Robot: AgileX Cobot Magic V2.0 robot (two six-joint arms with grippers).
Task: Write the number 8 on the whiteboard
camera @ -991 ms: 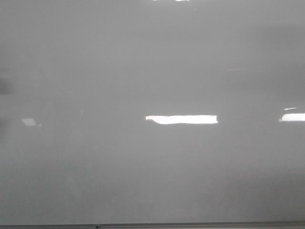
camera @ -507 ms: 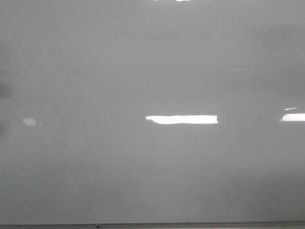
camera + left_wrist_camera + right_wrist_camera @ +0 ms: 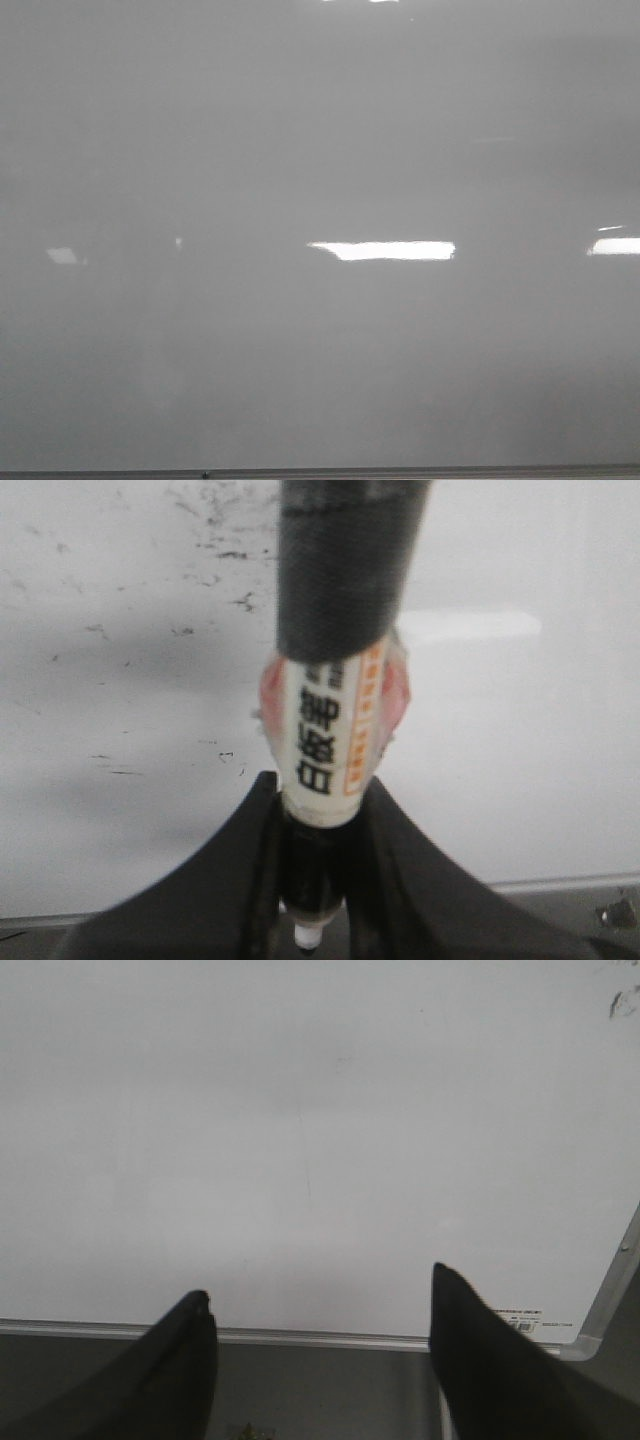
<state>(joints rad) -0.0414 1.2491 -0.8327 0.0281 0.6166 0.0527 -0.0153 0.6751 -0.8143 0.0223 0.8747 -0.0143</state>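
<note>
The whiteboard [image 3: 320,120] fills the front view, glossy pale grey with bright light reflections. No number 8 shows on it in any view. Neither gripper shows in the front view. In the left wrist view my left gripper [image 3: 318,785] is shut on a white marker [image 3: 325,740] with black print and an orange stripe. The marker's pale tip [image 3: 340,570] points toward the board [image 3: 520,730]. In the right wrist view my right gripper [image 3: 320,1285] is open and empty, its fingers over the board's near edge [image 3: 320,1338].
Faint black smudges [image 3: 215,555] speckle the board in the left wrist view. A small dark mark [image 3: 622,1002] sits far off in the right wrist view. The thin metal edge strip [image 3: 400,470] runs along the bottom, with a corner piece [image 3: 590,1345] and a small label [image 3: 520,1320].
A dim dark shadow at the board's left edge has gone from the front view. A small bright glint has appeared left of the centre reflection.
</note>
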